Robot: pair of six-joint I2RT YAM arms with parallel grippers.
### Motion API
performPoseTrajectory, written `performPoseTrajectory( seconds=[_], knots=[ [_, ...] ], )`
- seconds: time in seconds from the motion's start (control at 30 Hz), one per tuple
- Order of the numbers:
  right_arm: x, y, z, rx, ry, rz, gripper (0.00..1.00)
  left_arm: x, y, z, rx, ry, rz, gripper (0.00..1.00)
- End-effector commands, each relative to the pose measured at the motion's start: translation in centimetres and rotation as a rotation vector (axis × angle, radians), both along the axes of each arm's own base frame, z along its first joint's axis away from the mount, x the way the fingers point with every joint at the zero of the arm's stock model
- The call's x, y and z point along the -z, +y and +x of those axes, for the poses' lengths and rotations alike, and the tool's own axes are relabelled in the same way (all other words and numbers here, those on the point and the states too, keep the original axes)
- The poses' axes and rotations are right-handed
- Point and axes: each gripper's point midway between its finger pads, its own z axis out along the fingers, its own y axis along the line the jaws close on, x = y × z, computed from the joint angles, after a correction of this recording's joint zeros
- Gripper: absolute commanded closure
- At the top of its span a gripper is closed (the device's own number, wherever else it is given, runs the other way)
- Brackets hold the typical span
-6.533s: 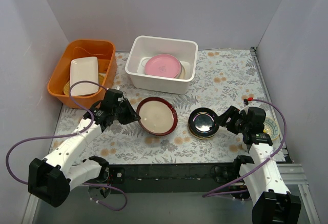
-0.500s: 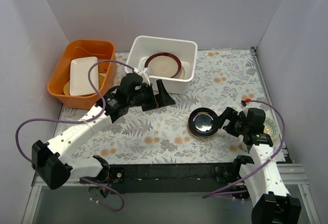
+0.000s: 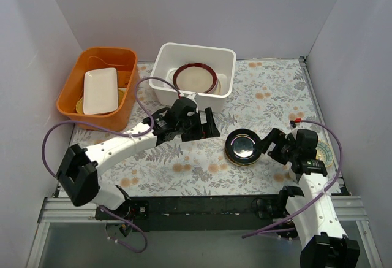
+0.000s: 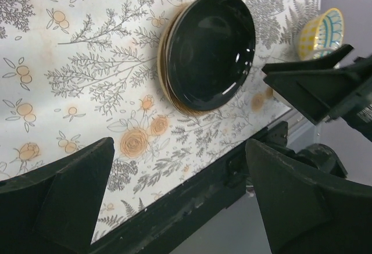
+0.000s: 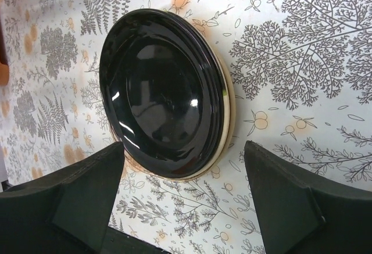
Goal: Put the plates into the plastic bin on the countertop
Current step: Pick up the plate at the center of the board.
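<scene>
The white plastic bin (image 3: 184,99) stands at the back of the countertop (image 3: 269,90), with a maroon plate (image 3: 195,76) lying on top inside it. A glossy black plate (image 3: 243,146) rests on a tan plate (image 5: 228,108) in the right middle of the countertop. My left gripper (image 3: 207,127) hangs open and empty between the bin's front wall and the black plate (image 4: 212,42). My right gripper (image 3: 272,147) is open just right of the black plate (image 5: 160,91), its fingers on either side of the near rim without touching it.
An orange tub (image 3: 125,59) at the back left holds a rectangular white dish (image 3: 101,90). A small yellow-and-teal bowl (image 3: 324,153) sits by the right edge behind my right arm. A black rail (image 3: 202,205) runs along the near edge. Grey walls enclose the other sides.
The maroon plate, earlier on the countertop at my left gripper, now lies in the bin over the pink one. My left gripper has moved right from the bin's front. The right arm barely moved.
</scene>
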Motion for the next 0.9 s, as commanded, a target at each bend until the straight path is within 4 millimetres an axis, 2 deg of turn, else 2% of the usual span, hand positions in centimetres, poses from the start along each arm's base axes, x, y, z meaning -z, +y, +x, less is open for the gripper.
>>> performPoseTrajectory(
  seconds=[0.0,0.03,0.13,0.2,0.27,0.33,0.37,0.4,0.43,0.5,0.6,0.67,0.73,0.87],
  knots=[
    [-2.5,-0.2,0.7,0.013,-0.088,-0.009,0.10,-0.3,-1.4,2.1,-0.023,-0.057,0.028,0.05],
    [-2.7,-0.3,0.6,0.019,-0.090,-0.014,0.09,0.4,-1.6,2.4,-0.025,-0.044,0.046,0.05],
    [-3.1,-0.2,0.4,0.015,-0.109,-0.011,0.10,1.0,-2.2,3.1,-0.036,-0.053,0.050,0.07],
    [-3.3,-0.2,0.5,0.013,-0.117,-0.011,0.10,1.5,-2.5,3.5,-0.032,-0.059,0.055,0.14],
    [-3.5,-0.2,0.4,0.007,-0.111,-0.014,0.10,2.5,-3.0,3.9,-0.021,-0.059,0.066,0.14],
    [-3.2,-0.1,0.4,0.000,-0.094,-0.013,0.10,2.8,-3.7,4.1,-0.002,-0.056,0.064,0.19],
    [-3.1,-0.1,0.2,-0.007,-0.088,-0.014,0.10,3.8,-4.0,4.2,0.007,-0.037,0.075,0.21],
    [-3.1,-0.1,0.2,-0.006,-0.086,-0.016,0.10,3.6,-4.5,4.5,0.011,-0.040,0.063,0.23],
    [-3.1,-0.2,0.2,-0.006,-0.087,-0.020,0.09,3.8,-4.9,4.3,0.028,-0.031,0.056,0.30],
    [-3.0,-0.3,0.2,0.000,-0.090,-0.027,0.09,4.2,-5.6,4.6,0.041,-0.026,0.048,0.37],
    [-2.7,-0.3,0.3,-0.002,-0.087,-0.024,0.09,4.6,-6.3,4.9,0.061,-0.028,0.046,0.41],
    [-2.5,-0.2,0.2,-0.005,-0.077,-0.022,0.09,4.4,-6.8,5.0,0.079,-0.028,0.038,0.48],
    [-2.4,-0.3,0.2,-0.007,-0.076,-0.026,0.09,4.7,-7.3,5.2,0.092,-0.024,0.035,0.50],
    [-2.4,-0.3,0.3,-0.005,-0.082,-0.028,0.09,5.2,-8.4,5.0,0.125,-0.004,0.014,0.63]
  ],
)
